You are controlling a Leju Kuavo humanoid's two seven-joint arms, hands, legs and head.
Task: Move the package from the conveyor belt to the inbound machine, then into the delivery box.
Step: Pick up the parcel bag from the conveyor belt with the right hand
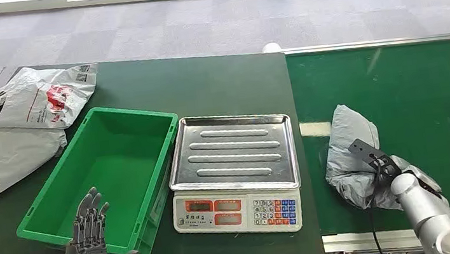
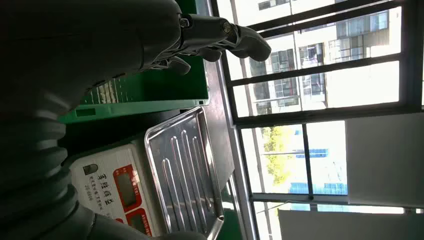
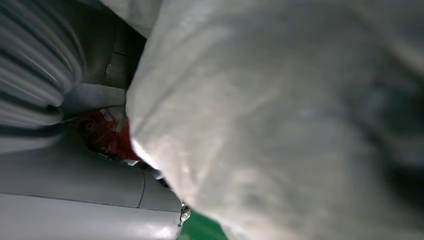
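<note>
Fingers of my right hand (image 1: pixel 386 169): pressed into the crumpled grey plastic mailer package (image 1: pixel 352 151); whether they have closed on it I cannot tell. Package: under them, on the green conveyor belt (image 1: pixel 410 90). Silver-trayed electronic scale (image 1: pixel 233 153) and green plastic delivery box (image 1: pixel 120 155): beyond to their left on the dark desk (image 1: pixel 217 80), both unfilled; every transfer remains. Left hand (image 1: pixel 92 247): raised, spread, holding nothing, just before the box.

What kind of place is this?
Probably a parcel sorting room. A grey package lies on a green conveyor belt, a weighing scale stands beside it, and a green box waits for parcels. More mail bags lie on the table.
</note>
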